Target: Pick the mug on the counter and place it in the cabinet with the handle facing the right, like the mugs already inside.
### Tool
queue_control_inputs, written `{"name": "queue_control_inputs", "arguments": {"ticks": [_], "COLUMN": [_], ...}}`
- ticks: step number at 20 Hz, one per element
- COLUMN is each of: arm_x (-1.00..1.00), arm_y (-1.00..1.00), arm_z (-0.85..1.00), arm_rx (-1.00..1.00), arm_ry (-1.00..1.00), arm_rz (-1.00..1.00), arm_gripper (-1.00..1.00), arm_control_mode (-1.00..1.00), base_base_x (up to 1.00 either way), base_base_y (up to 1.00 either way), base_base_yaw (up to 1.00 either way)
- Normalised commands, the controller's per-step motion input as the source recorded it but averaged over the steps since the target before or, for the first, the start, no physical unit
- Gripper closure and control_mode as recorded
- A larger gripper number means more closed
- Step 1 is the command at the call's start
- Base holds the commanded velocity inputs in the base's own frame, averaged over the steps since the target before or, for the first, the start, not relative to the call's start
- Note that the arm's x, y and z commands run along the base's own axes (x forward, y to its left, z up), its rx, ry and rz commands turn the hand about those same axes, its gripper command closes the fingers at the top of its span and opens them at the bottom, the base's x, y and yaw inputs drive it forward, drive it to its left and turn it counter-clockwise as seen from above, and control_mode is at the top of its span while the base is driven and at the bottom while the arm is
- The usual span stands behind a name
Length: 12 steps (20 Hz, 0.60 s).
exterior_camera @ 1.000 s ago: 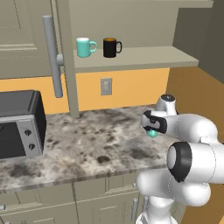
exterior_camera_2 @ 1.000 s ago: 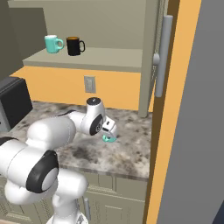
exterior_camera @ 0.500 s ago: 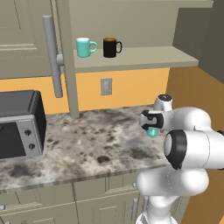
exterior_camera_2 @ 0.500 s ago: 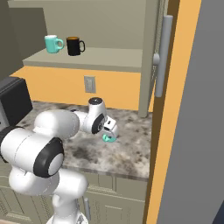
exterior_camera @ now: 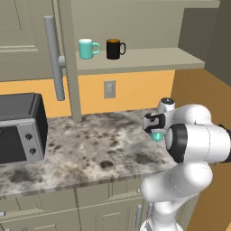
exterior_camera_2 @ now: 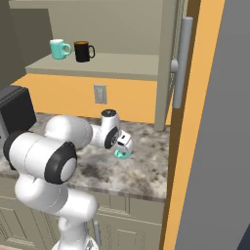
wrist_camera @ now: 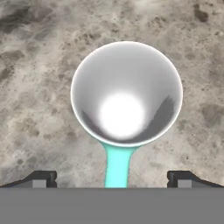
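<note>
The mug (wrist_camera: 126, 94) stands upright on the counter (wrist_camera: 39, 87), directly under the gripper (wrist_camera: 112, 178) and between its spread jaws. Its handle (wrist_camera: 117, 166) lies midway between the two fingertips (wrist_camera: 41, 178). Well above the jaws, two mugs (exterior_camera: 102, 48) sit side by side on the cabinet (exterior_camera: 149, 57) shelf.

Orange wall (exterior_camera: 135, 88) carries 1 grey outlet plate (exterior_camera: 109, 89). Dark microwave (exterior_camera: 20, 128) stands left, below beige panelled fronts (exterior_camera: 40, 208).
</note>
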Motion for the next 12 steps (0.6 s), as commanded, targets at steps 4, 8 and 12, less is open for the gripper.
{"name": "queue_control_inputs", "arguments": {"ticks": [4, 8, 12], "arm_x": [0.01, 0.0, 0.0], "arm_y": [-0.01, 0.0, 0.0], "arm_z": [-0.14, -0.13, -0.03], "arm_rx": [0.0, 0.0, 0.0], "arm_ry": [0.02, 0.02, 0.01], "arm_rz": [-0.01, -0.01, 0.0], "arm_gripper": [1.0, 1.0, 1.0], "arm_control_mode": [-1.0, -1.0, -1.0], "base_base_x": [0.0, 0.0, 0.0], "base_base_y": [0.0, 0.0, 0.0], "base_base_yaw": [0.0, 0.0, 0.0]}}
